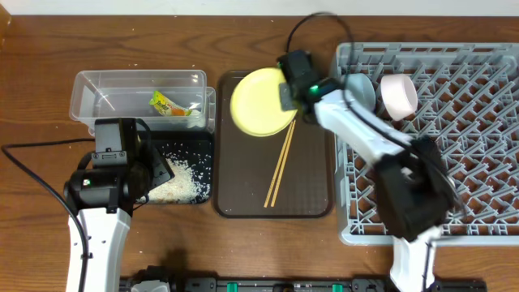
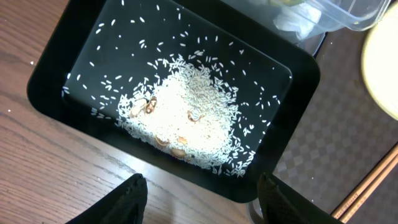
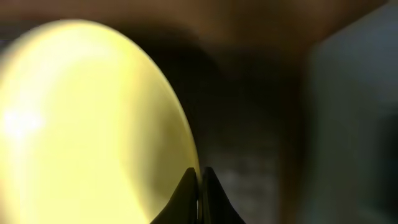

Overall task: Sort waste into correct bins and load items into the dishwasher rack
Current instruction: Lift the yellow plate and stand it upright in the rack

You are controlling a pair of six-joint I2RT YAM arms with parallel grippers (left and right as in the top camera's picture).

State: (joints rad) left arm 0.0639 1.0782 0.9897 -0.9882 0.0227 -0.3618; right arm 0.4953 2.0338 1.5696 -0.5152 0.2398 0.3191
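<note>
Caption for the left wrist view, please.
Open left gripper hovers above the black tray of loose rice, chopsticks at lower right.

Left rear: tub (image 1: 138, 97), wrapper (image 1: 166, 104) inside; just in front, shallow tray (image 1: 195, 150) holding rice (image 1: 180, 182). Middle: serving tray (image 1: 312, 186), chopsticks (image 1: 281, 166) on it, plate (image 1: 259, 101) over its rear. Right: rack (image 1: 478, 162), bowl (image 1: 362, 88) and cup (image 1: 399, 96) in its rear-left corner.

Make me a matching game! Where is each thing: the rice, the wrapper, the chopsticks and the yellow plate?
Things:
1. rice
2. wrapper
3. chopsticks
4. yellow plate

Places:
A. lying on the brown tray
B. pinched at its rim by the right gripper
C. in the black tray
D. in the clear tub

Pairs: 1-C, 2-D, 3-A, 4-B
</note>
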